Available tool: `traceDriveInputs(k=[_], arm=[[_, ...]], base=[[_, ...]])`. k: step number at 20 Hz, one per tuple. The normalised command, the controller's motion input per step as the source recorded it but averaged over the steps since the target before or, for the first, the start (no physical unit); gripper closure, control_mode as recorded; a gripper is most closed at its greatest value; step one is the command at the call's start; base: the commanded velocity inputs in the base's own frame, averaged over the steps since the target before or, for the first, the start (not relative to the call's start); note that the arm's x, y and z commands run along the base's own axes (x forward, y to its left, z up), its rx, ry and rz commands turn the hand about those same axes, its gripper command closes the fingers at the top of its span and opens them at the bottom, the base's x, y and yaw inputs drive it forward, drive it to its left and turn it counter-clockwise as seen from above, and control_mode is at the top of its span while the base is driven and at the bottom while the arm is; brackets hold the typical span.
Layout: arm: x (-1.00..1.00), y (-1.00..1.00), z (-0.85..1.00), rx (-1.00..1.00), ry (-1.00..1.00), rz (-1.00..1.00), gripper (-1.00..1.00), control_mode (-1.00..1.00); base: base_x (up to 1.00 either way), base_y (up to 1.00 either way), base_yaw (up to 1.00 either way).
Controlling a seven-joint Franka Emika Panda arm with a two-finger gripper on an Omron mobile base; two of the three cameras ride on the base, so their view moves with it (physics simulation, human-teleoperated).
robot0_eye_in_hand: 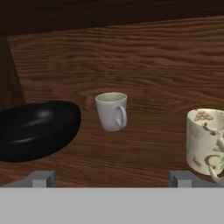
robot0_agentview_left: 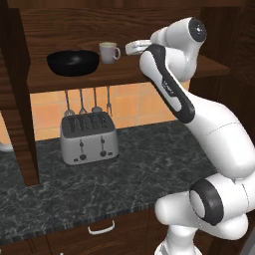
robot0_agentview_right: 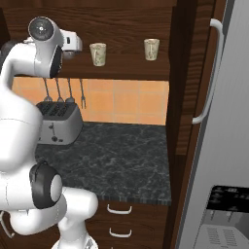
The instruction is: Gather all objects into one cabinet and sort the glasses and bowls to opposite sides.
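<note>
On the left of the shelf (robot0_agentview_left: 74, 82) of the dark wood cabinet sits the wide black bowl (robot0_agentview_left: 73, 62) (robot0_eye_in_hand: 37, 130). Just right of it stands the pale grey mug (robot0_agentview_left: 108, 52) (robot0_eye_in_hand: 112, 110), handle to the right. Two cream cups (robot0_agentview_right: 97, 54) (robot0_agentview_right: 151, 48) stand further right on the same shelf, and the nearer cup (robot0_eye_in_hand: 205, 140) is at the right edge of the hand view. My gripper (robot0_agentview_left: 133, 47) (robot0_agentview_right: 73, 44) (robot0_eye_in_hand: 111, 178) hovers at shelf height in front of the mug, open, with nothing between its fingertips (robot0_eye_in_hand: 41, 178). The cabinet door (robot0_agentview_right: 187, 73) stands open, showing its white bar handle (robot0_agentview_right: 214, 73).
A silver toaster (robot0_agentview_left: 88, 137) (robot0_agentview_right: 58, 121) stands on the dark marble counter (robot0_agentview_left: 139, 174) under the shelf. Utensils (robot0_agentview_left: 87, 102) hang on the tiled wall behind it. Drawers with small white handles (robot0_agentview_left: 101, 229) lie below the counter. A grey appliance (robot0_agentview_right: 228, 160) is at the right.
</note>
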Motion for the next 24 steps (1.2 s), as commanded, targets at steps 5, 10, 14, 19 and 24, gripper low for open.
traceDriveInputs(k=[5, 10, 14, 19, 24], arm=[[0.14, 0.0, -0.06, 0.01, 0.08, 0.0, -1.0, -1.0], [0.34, 0.2, -0.2, 0.0, 0.0, 0.0, -1.0, -1.0], [0.49, 0.29, -0.22, 0.0, 0.0, 0.02, -1.0, -1.0], [0.64, 0.15, -0.18, 0.0, 0.0, 0.07, -1.0, -1.0], [0.62, 0.0, -0.17, 0.0, 0.0, 0.1, -1.0, -1.0]], base=[[0.0, 0.0, 0.0], [0.0, 0.0, 0.0], [0.0, 0.0, 0.0], [0.0, 0.0, 0.0], [0.0, 0.0, 0.0]])
